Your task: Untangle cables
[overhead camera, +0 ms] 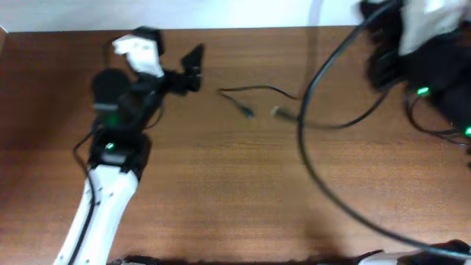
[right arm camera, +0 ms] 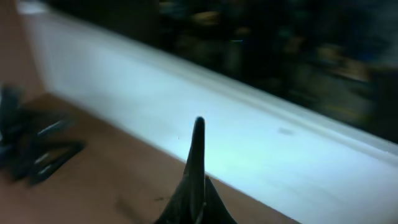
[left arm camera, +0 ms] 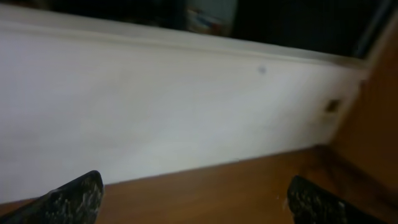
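Observation:
One thin black cable (overhead camera: 257, 90) lies on the wooden table (overhead camera: 221, 184) at centre back, with a small plug (overhead camera: 247, 111) at its end. A second thin cable (overhead camera: 335, 126) runs from a light plug (overhead camera: 279, 112) rightward and up towards my raised right gripper (overhead camera: 383, 70). In the right wrist view that gripper (right arm camera: 198, 177) is shut, with its dark fingertips pressed together. My left gripper (overhead camera: 193, 71) is left of the cables, open and empty, fingertips wide apart in the left wrist view (left arm camera: 199, 199).
A thick black arm lead (overhead camera: 309, 158) loops across the right half of the table. A white wall (left arm camera: 155, 106) borders the table's back edge. Blurred dark shapes (right arm camera: 34, 149) sit at the left of the right wrist view.

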{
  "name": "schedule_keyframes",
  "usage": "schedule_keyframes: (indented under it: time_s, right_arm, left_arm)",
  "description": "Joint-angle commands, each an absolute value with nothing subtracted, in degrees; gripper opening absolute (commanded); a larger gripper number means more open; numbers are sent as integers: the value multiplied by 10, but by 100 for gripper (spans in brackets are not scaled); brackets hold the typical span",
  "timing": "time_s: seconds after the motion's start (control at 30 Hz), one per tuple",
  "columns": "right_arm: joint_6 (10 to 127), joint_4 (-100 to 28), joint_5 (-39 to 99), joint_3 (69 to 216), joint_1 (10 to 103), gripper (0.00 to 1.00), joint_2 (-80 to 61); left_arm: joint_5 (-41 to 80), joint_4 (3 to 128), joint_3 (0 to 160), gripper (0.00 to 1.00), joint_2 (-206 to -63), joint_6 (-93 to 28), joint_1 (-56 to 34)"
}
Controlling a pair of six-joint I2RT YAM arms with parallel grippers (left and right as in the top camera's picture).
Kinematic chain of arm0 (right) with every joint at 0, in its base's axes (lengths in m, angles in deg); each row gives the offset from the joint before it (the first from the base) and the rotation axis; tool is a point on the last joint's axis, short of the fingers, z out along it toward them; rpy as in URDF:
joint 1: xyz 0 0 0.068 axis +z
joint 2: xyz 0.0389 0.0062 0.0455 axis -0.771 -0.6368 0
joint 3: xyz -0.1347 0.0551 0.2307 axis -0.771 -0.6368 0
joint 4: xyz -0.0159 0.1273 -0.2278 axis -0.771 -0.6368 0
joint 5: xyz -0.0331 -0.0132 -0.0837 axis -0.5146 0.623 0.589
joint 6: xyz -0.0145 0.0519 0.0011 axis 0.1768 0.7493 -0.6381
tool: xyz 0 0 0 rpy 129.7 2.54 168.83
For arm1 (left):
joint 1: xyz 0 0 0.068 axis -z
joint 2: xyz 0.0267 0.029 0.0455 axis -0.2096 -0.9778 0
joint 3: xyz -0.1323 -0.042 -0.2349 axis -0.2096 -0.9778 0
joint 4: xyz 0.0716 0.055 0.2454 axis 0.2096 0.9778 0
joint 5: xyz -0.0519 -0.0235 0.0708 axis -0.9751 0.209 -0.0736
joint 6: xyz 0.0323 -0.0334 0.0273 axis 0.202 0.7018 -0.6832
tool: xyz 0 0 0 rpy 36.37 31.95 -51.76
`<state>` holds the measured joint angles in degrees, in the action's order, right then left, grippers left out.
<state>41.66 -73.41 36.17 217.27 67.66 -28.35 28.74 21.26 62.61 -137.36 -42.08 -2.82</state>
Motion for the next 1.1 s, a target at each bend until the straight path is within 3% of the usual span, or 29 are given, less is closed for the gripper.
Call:
schedule_keyframes:
  time_s: [0.0, 0.23, 0.43, 0.57, 0.67, 0.83, 0.93, 1.07]
  right_arm:
    - [433, -739, 400, 2193, 553, 4, -274]
    - [482, -566, 312, 2193, 203, 4, -284]
    - [531, -719, 258, 2155, 24, 4, -404]
    - [570, -665, 255, 1962, -90, 4, -419]
    - [572, -598, 241, 1810, -115, 4, -419]
    - [573, -397, 222, 1527, -51, 4, -419]
    - [574, -275, 243, 1385, -80, 4, -419]
    - [574, -226, 243, 1352, -143, 4, -419]
  left_arm:
    - [275, 210, 674, 95, -1416, -412, 37]
    - [318, 221, 689, 99, -1442, -437, 65]
    - [366, 255, 689, 99, -1442, -463, 65]
    - [371, 261, 689, 99, -1442, -472, 65]
    - [383, 263, 689, 99, -1442, -474, 65]
    - [383, 277, 689, 99, -1442, -474, 65]
    - [383, 277, 689, 99, -1442, -475, 65]
    - [382, 278, 689, 99, -1442, -476, 65]
